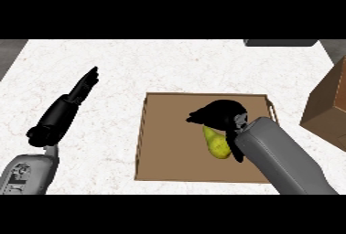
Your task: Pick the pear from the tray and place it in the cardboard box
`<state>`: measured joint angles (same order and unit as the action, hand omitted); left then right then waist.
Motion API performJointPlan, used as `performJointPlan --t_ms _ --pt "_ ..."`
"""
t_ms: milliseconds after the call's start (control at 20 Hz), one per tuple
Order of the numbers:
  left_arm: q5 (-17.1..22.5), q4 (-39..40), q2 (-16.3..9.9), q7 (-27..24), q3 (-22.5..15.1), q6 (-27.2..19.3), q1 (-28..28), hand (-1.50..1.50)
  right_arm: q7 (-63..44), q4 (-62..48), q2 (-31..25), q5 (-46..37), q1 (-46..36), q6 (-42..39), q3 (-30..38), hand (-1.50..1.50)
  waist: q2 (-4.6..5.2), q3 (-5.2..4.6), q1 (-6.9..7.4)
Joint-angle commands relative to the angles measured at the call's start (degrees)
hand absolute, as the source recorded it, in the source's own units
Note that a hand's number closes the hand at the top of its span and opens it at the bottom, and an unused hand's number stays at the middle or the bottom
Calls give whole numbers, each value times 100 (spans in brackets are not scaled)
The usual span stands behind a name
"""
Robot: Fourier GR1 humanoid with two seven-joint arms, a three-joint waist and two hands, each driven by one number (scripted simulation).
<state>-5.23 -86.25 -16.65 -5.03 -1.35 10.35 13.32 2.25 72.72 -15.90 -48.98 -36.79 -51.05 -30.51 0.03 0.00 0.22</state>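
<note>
Yellow-green pear: lies on the floor of the shallow brown tray, right of the tray's centre, long axis running from about 11 o'clock to 5 o'clock. Its upper end is hidden under the right hand; the lower, broader end shows clear.

Right hand: black, directly over the pear's upper end at the pear's 12 o'clock, fingers curled downward and toward 9 o'clock. Cannot tell whether they close on the pear or only sit above it; the hand itself covers the contact. Grey right forearm comes in from 5 o'clock and crosses the tray's right rim, hiding part of that rim and the tray's lower right corner.

Tray: rectangular, raised edges, resting flat on the white marbled counter. The pear is the only thing seen in it.

Brown cardboard box: at the tray's 3 o'clock, apart from it, cut off by the view's right edge. Its interior is not visible.

Dark grey flat object: at 1 o'clock from the tray, at the counter's far edge, only partly in view.

Left hand: at the tray's 9 o'clock, well apart from it, above the counter, fingers straight and together, pointing toward 1 o'clock, holding nothing.

Writing: dark markings on the left forearm's grey casing, not readable.
</note>
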Motion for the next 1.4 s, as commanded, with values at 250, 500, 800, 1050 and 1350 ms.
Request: performJointPlan --t_ms 250,500,800,1050,1350 --pt "41 -634 114 268 50 224 -308 0 871 -879 140 -540 179 583 -76 -150 5 3 52" --pt "-91 -408 177 202 77 176 -162 0 1506 -763 292 -700 52 1149 -137 150 4 2 32" --pt "-227 -289 316 160 156 98 -133 0 1915 -830 313 -1031 7 1706 160 150 3 1 9" --pt "-302 -198 247 93 242 37 -242 0 1068 647 192 -1146 1606 2754 291 150 -46 0 -202" --pt "-44 -394 -39 181 496 330 -307 0 618 2687 145 -1085 2758 3358 502 150 -73 0 -217"
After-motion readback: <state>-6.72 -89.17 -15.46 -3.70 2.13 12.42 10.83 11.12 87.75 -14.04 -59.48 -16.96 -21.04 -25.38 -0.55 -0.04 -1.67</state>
